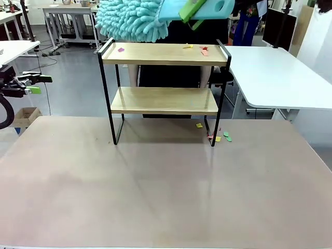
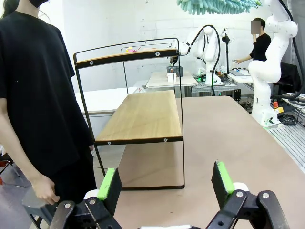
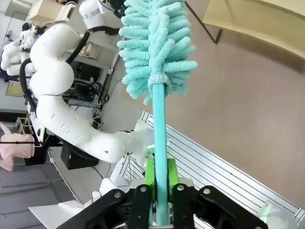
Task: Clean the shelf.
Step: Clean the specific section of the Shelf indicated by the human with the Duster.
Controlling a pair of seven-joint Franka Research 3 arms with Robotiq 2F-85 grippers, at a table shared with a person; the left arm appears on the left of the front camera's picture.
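Your right gripper (image 3: 160,172) is clamping its green pads (image 3: 149,174) tight on the teal handle of a duster (image 3: 156,57), with the handle running straight up between them to the fluffy teal head. Your left gripper (image 2: 164,183) is standing with its fingers (image 2: 222,177) spread wide, and nothing is lying between them or touching them. In the front view it is hanging off the table's left edge, well apart from the shelf (image 1: 163,54).

The front view is cutting off the top of the duster, but you are seeing the head, the wide teal handle out to its end with the hole, and a slanted strip of green across the teal. The head is hanging in front of the shelf, on the camera's side. From the front you cannot tell whether it is touching the frame, but the left wrist view is showing it well clear of the shelf. A person (image 2: 38,95) in black is standing just behind the shelf, partly hidden by its boards in the front view.

The shelf is standing upright at the far middle of the table (image 1: 155,192). Its top board is carrying small coloured scraps (image 1: 204,51): one purple near the left end, and yellow and red ones near the right. More scraps are lying on the table beside the shelf's front right leg.
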